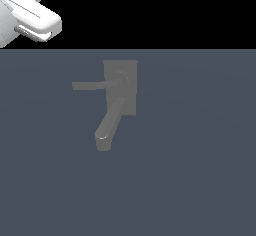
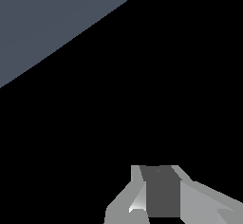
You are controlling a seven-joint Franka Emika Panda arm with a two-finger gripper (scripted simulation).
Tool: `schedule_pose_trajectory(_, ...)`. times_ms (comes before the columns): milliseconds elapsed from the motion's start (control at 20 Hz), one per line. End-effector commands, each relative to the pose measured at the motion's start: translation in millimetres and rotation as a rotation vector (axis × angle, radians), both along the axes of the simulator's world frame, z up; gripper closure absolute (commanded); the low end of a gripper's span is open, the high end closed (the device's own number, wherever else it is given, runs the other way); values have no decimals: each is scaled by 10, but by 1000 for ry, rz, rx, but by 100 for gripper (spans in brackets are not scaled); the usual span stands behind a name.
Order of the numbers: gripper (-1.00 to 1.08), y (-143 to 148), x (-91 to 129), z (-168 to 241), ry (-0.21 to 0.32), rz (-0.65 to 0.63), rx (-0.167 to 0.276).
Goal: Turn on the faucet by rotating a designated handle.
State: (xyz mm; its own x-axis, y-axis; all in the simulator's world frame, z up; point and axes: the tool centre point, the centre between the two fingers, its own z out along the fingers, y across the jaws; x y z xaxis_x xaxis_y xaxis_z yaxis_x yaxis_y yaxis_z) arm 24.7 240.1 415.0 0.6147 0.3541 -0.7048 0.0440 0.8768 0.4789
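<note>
The faucet [image 1: 120,92] lies in the middle of the exterior view, a dull grey fixture. Its flat back plate [image 1: 129,70] carries a thick curved spout [image 1: 111,122] that runs down toward the view's lower left. The handle [image 1: 92,85], a thin straight bar, points from the plate's hub toward the exterior view's left. The white arm [image 1: 30,15] hangs in the upper left corner, far from the faucet and touching nothing. In the wrist view the gripper [image 2: 161,173] shows, as grey finger shapes around a darker strip. Whether it is open is unclear. The faucet is out of that view.
A flat blue-grey floor [image 1: 200,180] spreads around the faucet. The wrist view shows a corner of that floor [image 2: 42,19] against black background.
</note>
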Motion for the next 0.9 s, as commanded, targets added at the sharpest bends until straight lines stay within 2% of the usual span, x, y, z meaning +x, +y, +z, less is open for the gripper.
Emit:
schedule_pose_trajectory(0, 108, 10, 2, -43, -1, -4, -2)
schedule_pose_trajectory(450, 108, 246, 8, -76, 14, 41, 55)
schedule_pose_trajectory(850, 108, 357, 13, -52, 40, 51, 51)
